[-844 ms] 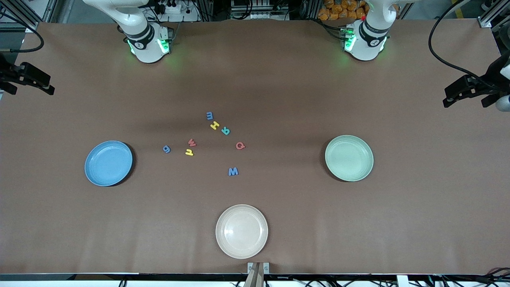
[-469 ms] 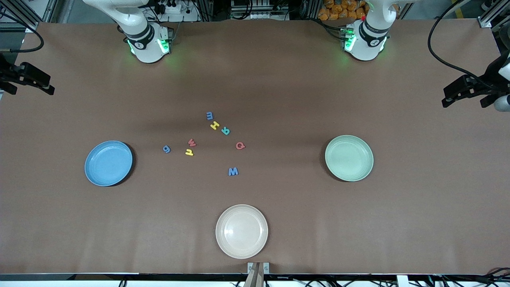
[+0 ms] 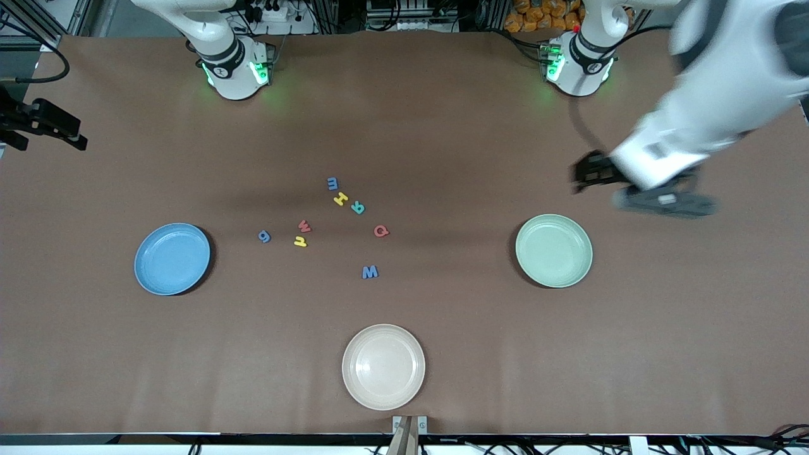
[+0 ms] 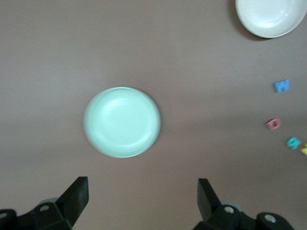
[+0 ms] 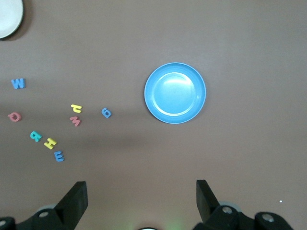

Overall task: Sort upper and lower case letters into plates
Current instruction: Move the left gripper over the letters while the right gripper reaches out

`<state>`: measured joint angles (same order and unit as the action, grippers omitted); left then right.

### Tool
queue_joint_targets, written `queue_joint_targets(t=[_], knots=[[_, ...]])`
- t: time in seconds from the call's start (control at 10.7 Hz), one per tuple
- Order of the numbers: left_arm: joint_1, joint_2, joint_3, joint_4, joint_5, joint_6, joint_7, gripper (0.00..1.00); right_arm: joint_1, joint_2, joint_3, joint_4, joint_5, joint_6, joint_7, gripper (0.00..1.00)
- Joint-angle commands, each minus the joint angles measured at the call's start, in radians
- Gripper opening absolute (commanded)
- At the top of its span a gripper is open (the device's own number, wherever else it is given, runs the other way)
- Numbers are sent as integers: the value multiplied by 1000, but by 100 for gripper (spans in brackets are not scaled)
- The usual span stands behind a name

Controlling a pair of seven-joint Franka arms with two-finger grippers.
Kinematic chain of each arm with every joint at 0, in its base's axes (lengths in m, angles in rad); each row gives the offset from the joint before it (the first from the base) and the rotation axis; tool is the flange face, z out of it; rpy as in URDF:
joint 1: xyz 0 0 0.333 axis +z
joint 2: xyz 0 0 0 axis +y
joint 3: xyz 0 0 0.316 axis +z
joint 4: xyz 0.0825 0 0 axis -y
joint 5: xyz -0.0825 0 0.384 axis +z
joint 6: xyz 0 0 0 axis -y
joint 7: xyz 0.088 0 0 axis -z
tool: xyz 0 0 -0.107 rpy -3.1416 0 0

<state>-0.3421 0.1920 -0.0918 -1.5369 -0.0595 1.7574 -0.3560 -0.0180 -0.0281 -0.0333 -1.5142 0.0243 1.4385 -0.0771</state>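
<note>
Lying flat: eight tiny letters, blue, yellow, red, seemingly teal.

Two white Franka arms, glossy rounded shells, black rings at the joints. Round white bases glowing green, right arm and left arm alike, black cables trailing off by each. Left gripper black and boxy under a chunky white wrist. Right gripper black as well, with matte wedge-shaped fingers and small round screw holes in the mounts. Same wedge shape in the left wrist view.
</note>
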Motion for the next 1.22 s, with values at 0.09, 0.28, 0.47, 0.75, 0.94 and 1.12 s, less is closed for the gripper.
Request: queue_joint_targets(t=[0.09, 0.28, 0.47, 0.75, 0.94, 1.12], knots=[[-303, 211, 15, 26, 65, 245, -528, 100, -53, 69, 10, 19, 45, -1, -85, 100], [-414, 318, 14, 28, 179, 388, -735, 100, -51, 140, 10, 14, 45, 26, -81, 100], [-488, 384, 14, 27, 230, 454, -887, 100, -40, 210, 12, 8, 49, 75, -79, 100], [-583, 519, 14, 73, 250, 630, -934, 100, -4, 243, 13, -99, 52, 247, -78, 100], [-646, 587, 12, 89, 267, 767, -1045, 100, 3, 275, 13, -100, 54, 255, -78, 100], [-664, 616, -32, 83, 257, 763, -1371, 100, 7, 312, 15, -96, 59, 257, -78, 100]])
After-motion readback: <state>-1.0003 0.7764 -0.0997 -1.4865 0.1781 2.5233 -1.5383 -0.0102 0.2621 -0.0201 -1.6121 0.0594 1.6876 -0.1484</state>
